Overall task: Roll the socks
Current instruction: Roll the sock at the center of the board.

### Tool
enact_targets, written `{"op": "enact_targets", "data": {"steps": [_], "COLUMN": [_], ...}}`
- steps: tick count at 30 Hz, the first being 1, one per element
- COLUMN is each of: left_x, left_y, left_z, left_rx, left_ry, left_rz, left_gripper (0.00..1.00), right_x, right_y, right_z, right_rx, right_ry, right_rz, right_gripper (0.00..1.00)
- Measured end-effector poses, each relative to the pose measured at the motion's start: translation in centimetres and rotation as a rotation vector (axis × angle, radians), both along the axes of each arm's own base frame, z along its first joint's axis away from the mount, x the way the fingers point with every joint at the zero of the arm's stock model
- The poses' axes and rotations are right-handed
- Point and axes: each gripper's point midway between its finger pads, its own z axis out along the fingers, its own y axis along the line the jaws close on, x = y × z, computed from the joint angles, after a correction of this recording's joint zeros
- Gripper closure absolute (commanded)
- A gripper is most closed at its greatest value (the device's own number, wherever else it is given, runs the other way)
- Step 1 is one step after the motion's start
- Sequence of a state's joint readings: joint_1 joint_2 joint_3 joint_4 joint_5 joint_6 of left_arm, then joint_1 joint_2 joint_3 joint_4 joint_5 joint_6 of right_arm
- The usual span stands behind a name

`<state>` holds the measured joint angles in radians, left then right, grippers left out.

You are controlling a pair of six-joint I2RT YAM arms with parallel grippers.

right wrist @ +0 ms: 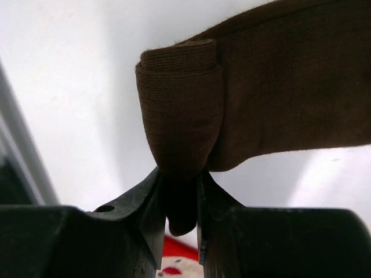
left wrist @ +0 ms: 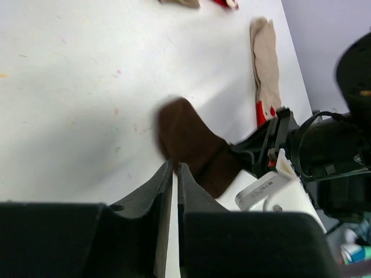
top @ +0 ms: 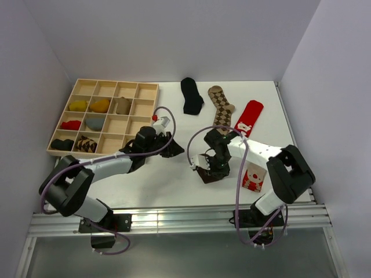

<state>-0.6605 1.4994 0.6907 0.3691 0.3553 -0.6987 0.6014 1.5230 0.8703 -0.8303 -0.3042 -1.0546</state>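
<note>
A dark brown sock (right wrist: pixel 290 87) lies on the white table with its end folded into a thick roll (right wrist: pixel 179 110). My right gripper (right wrist: pixel 181 176) is shut on the bottom of that roll. In the left wrist view the same dark brown sock (left wrist: pixel 191 145) lies just beyond my left gripper (left wrist: pixel 175 167), whose jaws stand almost together with nothing between them. From above, the left gripper (top: pixel 172 150) hovers left of the right gripper (top: pixel 207 172). A black sock (top: pixel 191 95), a brown argyle sock (top: pixel 221 107) and a red sock (top: pixel 248 117) lie flat at the back.
A pale wooden grid tray (top: pixel 148 88) at the back left holds several rolled socks in its cells. A red and white sock (top: pixel 253 176) lies under the right arm's forearm. The right arm's cable (top: pixel 239 174) loops over the table's front.
</note>
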Motion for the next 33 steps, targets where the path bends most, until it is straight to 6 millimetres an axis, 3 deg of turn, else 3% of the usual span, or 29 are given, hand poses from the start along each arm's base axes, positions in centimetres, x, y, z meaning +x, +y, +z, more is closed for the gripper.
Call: {"op": "enact_targets", "data": {"steps": [8,12,15,19,25,30,33], "left_x": [-1.8,-2.7,-4.4,-7.2,-11.2,-12.2,-12.2], "left_y": [5.0,5.2,2.9,-1.9,-7.4,-9.1,-9.2], "left_z": [2.3,4.5,4.9,3.5,-1.5,-5.0,-5.9], "left_rx": [-0.032,-0.024,0.031,0.143,0.331,0.43,0.459], "left_ry": [-0.22,-0.368,-0.451,-0.52,-0.579,-0.603,-0.612], "left_rz": [0.188,0.205,0.126,-0.037,-0.253,-0.345,-0.365], "left_gripper": [0.81,0.76,0.73,0.67,0.61,0.58,0.57], "right_x": [-0.6,-0.5,-0.5,-0.7,-1.1,-1.1,-1.0], "right_y": [0.3,0.7,1.0,1.3,1.6,1.6,1.7], "right_z": [-0.1,-0.2,-0.2,-0.2,-0.1,0.0,0.0], "right_rx": [-0.112,-0.156,-0.189,-0.215,-0.223,-0.223,-0.215], "right_ry": [0.262,0.385,0.48,0.558,0.624,0.634,0.638], "right_rz": [0.013,-0.006,-0.029,-0.05,-0.071,-0.079,-0.087], "right_gripper": [0.83,0.83,0.82,0.82,0.81,0.8,0.8]}}
